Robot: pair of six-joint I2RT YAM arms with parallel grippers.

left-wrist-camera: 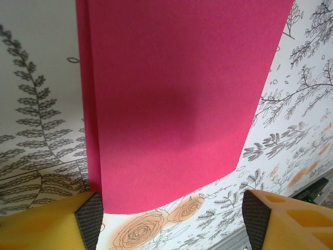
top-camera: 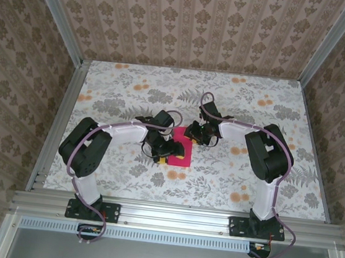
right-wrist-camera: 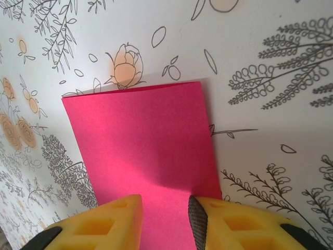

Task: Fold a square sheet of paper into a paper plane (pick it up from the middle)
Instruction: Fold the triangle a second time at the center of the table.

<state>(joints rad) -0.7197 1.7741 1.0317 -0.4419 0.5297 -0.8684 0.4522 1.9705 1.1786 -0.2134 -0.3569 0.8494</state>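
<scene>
Centrally, folded pink paper (left-wrist-camera: pixel 177 104), layered edges offset; bare tablecloth (top-camera: pixel 133 93) around.

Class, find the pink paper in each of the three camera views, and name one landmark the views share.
Top external: pink paper near the picture's centre.
Left wrist: the paper fills the upper middle, from the top edge.
Right wrist: the paper lies centre, reaching the bottom edge.
Shared landmark: the flowered tablecloth under it.
</scene>
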